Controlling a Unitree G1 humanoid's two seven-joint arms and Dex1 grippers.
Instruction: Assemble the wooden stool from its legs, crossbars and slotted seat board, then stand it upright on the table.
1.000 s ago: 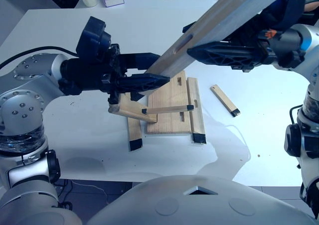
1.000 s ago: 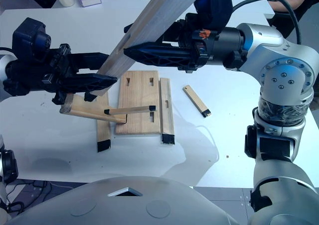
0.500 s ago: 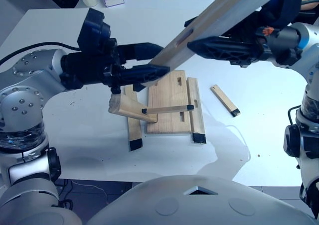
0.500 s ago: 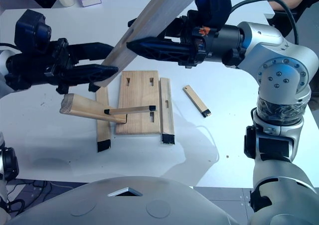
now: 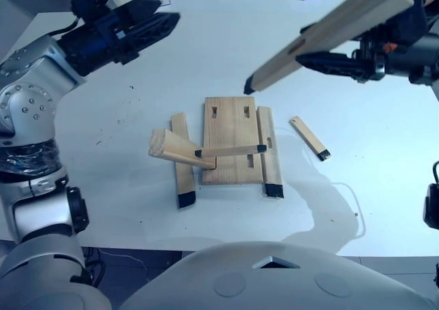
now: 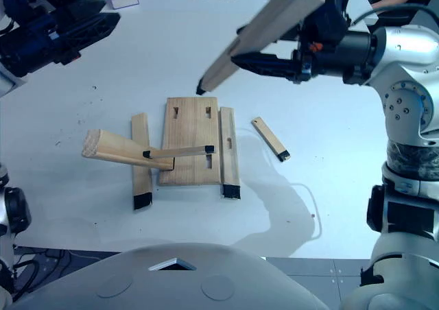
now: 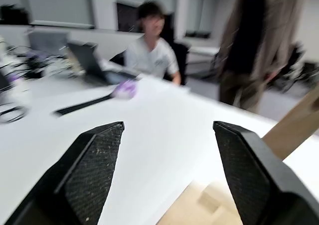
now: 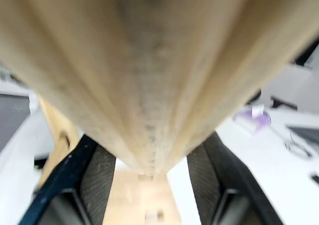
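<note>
- The right tool (image 5: 306, 46) is pinching a long leg (image 5: 329, 30). Its fingers lie along both sides of the wood. The leg slopes down past the fingertips to a black-capped end hanging in the air.
- The left tool (image 7: 169, 175) is spread with nothing between its fingers. It is raised above the counter (image 5: 206, 63) and well apart from every wooden part.
- The seat board (image 5: 230, 128) lies flat on the counter, below and just beyond the capped end of the held leg.
- A thick leg (image 5: 175, 149) stands plugged into the board's near slot, on the side nearer the left tool. A crossbar (image 5: 230, 149) is plugged into it and reaches across the board.
- Two more legs lie flat against the board's long edges, one (image 5: 182, 183) under the standing leg and one (image 5: 269, 162) on the right tool's side. A short crossbar (image 5: 310, 138) lies loose beneath the right tool.
- Risk: much of the leg overhangs the fingertips, so its weight could make it pivot or slide in the pinch, and the slot would then miss its crossbar.
- Risk: if the capped end drops too low, it may knock the standing leg and pull the crossbar out of its joint.
- Risk: with the left tool this far off, nothing steadies the parts on the counter, and a push could skid the board.
</note>
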